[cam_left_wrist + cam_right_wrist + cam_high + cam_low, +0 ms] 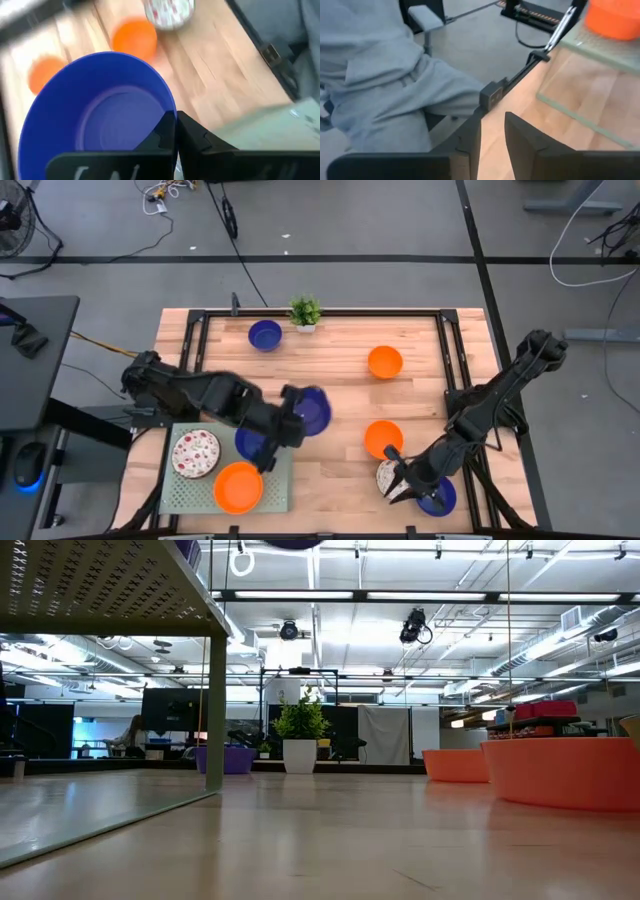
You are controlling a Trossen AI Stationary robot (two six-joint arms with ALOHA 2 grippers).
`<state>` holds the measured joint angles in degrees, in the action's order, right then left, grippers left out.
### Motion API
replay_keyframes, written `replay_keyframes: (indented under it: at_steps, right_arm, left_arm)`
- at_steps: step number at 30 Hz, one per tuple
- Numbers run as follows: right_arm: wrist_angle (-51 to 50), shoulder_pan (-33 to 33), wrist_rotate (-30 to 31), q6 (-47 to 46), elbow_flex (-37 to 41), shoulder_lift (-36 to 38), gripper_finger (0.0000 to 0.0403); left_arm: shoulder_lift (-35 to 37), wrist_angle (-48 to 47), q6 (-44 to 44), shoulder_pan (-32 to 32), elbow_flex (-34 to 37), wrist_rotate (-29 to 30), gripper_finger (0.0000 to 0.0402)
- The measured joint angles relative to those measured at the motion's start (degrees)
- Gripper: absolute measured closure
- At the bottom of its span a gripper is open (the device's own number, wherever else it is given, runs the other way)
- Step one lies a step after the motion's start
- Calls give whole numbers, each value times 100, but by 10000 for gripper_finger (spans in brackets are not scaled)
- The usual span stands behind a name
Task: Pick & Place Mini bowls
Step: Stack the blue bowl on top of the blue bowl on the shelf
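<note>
Four blue bowls [265, 335], one pinched shut in left pincer [290, 423]; right's unclear.

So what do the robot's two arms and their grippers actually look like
Both arms are dark, nearly black, built from chunky jointed segments. The left arm looks bulkier near its base; the right arm is slimmer, with rounded joints. Each ends in a two-finger gripper: the left gripper and right gripper have flat, angular black fingers with chamfered tips. Some markings and a loose cable are clearly visible on them.

Mini bowls [384, 362], blue, orange and red-speckled white, lie scattered upright; one blue bowl [313, 410] seems lifted.
</note>
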<state>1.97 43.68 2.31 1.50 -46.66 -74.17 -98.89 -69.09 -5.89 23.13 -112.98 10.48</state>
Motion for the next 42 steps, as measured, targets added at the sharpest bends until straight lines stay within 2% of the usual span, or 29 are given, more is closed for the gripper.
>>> replay_keyframes:
  at_steps: [9, 16, 22, 27, 34, 39, 42]
  right_arm:
    - [403, -31, -14, 72, 213, -171, 323]
    - [541, -50, -15, 112, 213, -171, 324]
    - [538, -50, -15, 112, 213, -171, 324]
    - [536, -50, -15, 116, 213, -171, 324]
    - [534, -50, -15, 221, 213, -171, 324]
    - [532, -50, -15, 225, 210, -171, 324]
    - [530, -52, -15, 225, 210, -171, 324]
  left_arm:
    - [0, -1557, 2228, 1104, -1, 840, 396]
    - [-10, -1643, 3275, 1871, -1, 1127, 397]
    - [-13, -1623, 3982, 2324, 37, 1811, 392]
    - [-20, -1536, 4359, 2470, 479, 1994, 396]
    - [-20, -1370, 4749, 2313, 1076, 2279, 388]
    - [-17, -1328, 5011, 2169, 1237, 2259, 392]
    - [-7, -1212, 5032, 2093, 1310, 2001, 384]
